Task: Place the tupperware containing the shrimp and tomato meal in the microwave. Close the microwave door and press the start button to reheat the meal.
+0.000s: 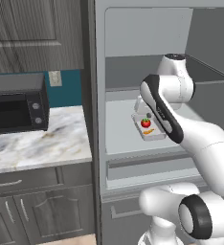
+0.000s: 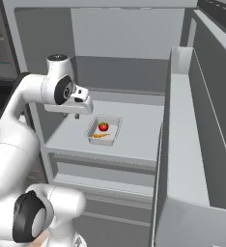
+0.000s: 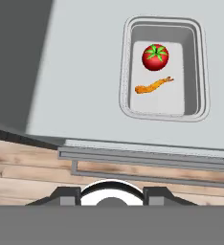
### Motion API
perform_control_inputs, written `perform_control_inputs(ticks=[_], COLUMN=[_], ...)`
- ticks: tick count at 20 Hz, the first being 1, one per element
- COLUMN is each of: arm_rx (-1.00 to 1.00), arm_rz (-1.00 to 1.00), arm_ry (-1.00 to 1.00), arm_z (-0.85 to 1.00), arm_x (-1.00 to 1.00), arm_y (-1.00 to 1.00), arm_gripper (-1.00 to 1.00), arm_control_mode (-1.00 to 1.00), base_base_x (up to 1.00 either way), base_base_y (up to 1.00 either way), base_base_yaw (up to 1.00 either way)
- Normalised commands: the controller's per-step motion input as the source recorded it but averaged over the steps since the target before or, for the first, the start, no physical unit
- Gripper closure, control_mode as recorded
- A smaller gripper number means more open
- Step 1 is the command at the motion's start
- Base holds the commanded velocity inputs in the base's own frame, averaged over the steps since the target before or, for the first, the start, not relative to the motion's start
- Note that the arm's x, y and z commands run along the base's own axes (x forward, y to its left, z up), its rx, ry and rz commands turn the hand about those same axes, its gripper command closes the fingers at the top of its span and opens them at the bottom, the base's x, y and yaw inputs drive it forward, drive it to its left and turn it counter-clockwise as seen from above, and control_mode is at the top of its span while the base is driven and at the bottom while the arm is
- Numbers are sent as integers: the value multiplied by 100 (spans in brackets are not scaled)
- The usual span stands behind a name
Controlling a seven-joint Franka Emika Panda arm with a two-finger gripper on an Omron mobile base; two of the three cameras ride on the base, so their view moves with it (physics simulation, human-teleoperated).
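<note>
The translucent tupperware (image 3: pixel 192 72) lies on a grey fridge shelf (image 2: pixel 139 140), holding the red tomato (image 3: pixel 155 57) and the orange shrimp (image 3: pixel 153 85). The same container (image 1: pixel 156 136) (image 2: pixel 114 137) sits mid-shelf in both base views. My gripper (image 2: pixel 77 116) hangs above the shelf's left part, apart from the container and a little short of it. Its fingertips (image 3: pixel 66 194) stand wide apart at the bottom of the hand view with nothing between them, so it is open. The microwave and its door are out of view.
The fridge door (image 2: pixel 182 144) stands open at the right, with side walls close around the shelf. A drawer front (image 3: pixel 147 160) runs under the shelf edge. To the left is a marble counter (image 1: pixel 37 143) with a small black countertop oven (image 1: pixel 18 105).
</note>
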Motion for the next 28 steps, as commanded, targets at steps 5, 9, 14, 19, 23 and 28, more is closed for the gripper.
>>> perform_control_inputs(ticks=[5, 9, 14, 19, 23, 28], arm_rx=[0, 0, 0, 3, 4, 9], arm_rz=[-3, -15, -35, -36, -17, -6], arm_ry=[-3, -9, -9, -1, 0, -1], arm_z=[-2, -30, -57, -48, -25, -18], arm_x=[-26, -36, -5, 3, 10, 11], arm_y=[0, -18, -46, -52, -17, 0], arm_gripper=[-100, -100, -100, -100, -100, -100], arm_control_mode=[-100, -100, -100, -100, -100, -100], base_base_x=[0, 0, 0, 0, 0, 0], base_base_y=[0, 0, 0, 0, 0, 0], base_base_yaw=[0, 0, 0, 0, 0, 0])
